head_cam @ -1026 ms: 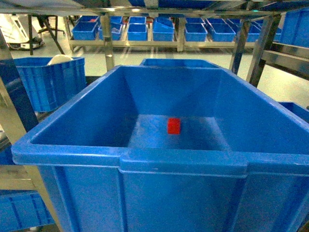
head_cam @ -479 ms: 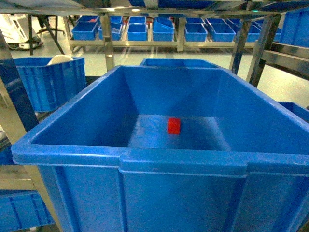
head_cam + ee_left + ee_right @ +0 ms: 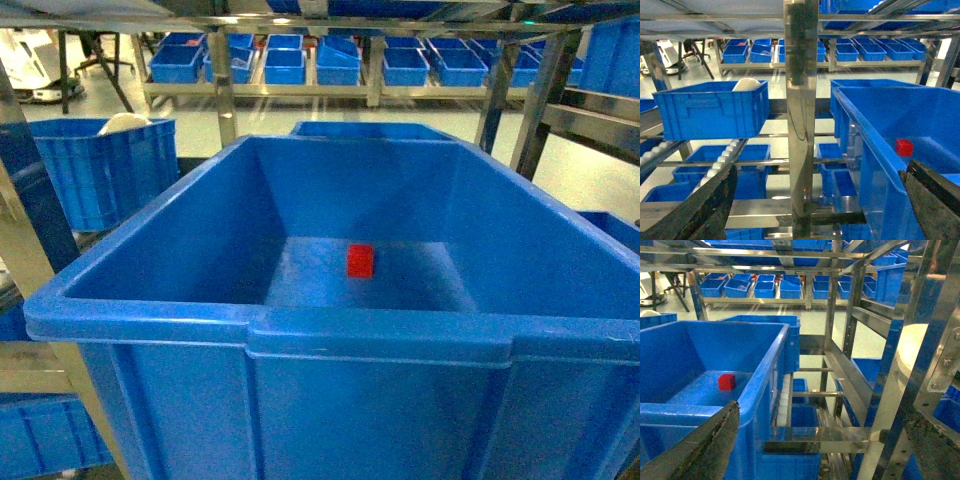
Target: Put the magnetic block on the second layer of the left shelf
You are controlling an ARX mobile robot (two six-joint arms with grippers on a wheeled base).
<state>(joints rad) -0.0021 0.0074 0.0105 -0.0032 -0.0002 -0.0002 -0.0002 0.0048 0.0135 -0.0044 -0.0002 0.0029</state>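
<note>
A large deep blue plastic bin (image 3: 300, 335) with a thick rim fills most of the head view, framed by silvery steel uprights (image 3: 801, 115). On the bin's floor, near the middle and clear of every wall, sits the magnetic block (image 3: 360, 260), a small bright red cube resting flat with nothing touching it.

The left wrist view looks past a steel upright; the bin is on the right and the red block (image 3: 904, 147) shows inside it. The left gripper (image 3: 810, 210) has its two dark fingers spread wide apart at the lower corners, holding nothing.

The right wrist view shows the bin on the left with the block (image 3: 726, 381) on its floor. The right gripper (image 3: 825, 445) is likewise spread wide and empty.

Rows of smaller blue bins (image 3: 285, 65) line racks in the background.
</note>
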